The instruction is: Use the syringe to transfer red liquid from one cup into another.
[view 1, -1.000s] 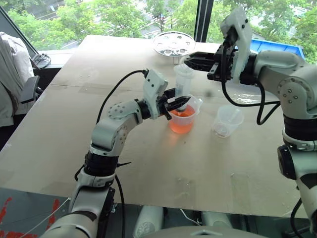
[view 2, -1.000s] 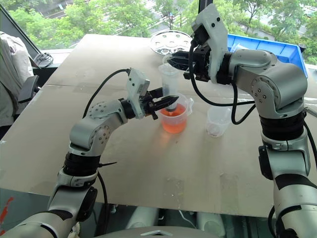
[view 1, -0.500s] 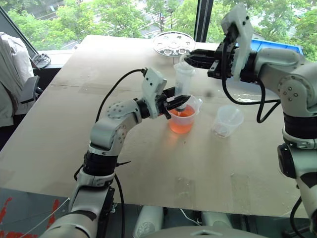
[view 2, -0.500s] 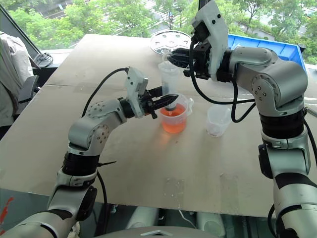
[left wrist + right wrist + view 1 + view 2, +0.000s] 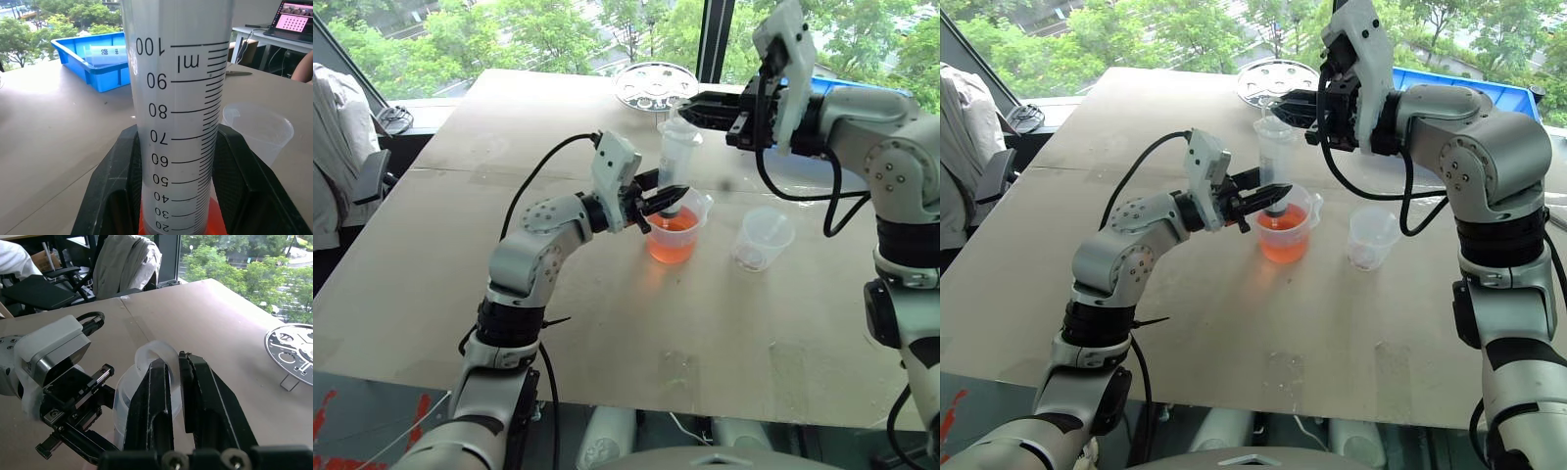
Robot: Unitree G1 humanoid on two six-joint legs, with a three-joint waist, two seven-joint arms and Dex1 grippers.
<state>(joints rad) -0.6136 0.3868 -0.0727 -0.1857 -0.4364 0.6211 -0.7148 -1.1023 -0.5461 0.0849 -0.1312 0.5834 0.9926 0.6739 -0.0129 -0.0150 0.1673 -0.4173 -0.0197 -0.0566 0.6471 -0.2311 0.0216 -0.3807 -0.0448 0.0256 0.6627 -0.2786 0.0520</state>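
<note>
Left gripper clamps the clear graduated syringe barrel upright over the handled beaker of orange-red liquid; right gripper pinches its ring-shaped plunger end above.

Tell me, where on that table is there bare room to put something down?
The near half of the table, in front of the beaker and small cup, is bare. So is the far-left stretch beside the round metal rack. It is crowded at the middle: both arms meet over the beaker, holding the syringe, and only a narrow gap separates beaker and cup.
</note>
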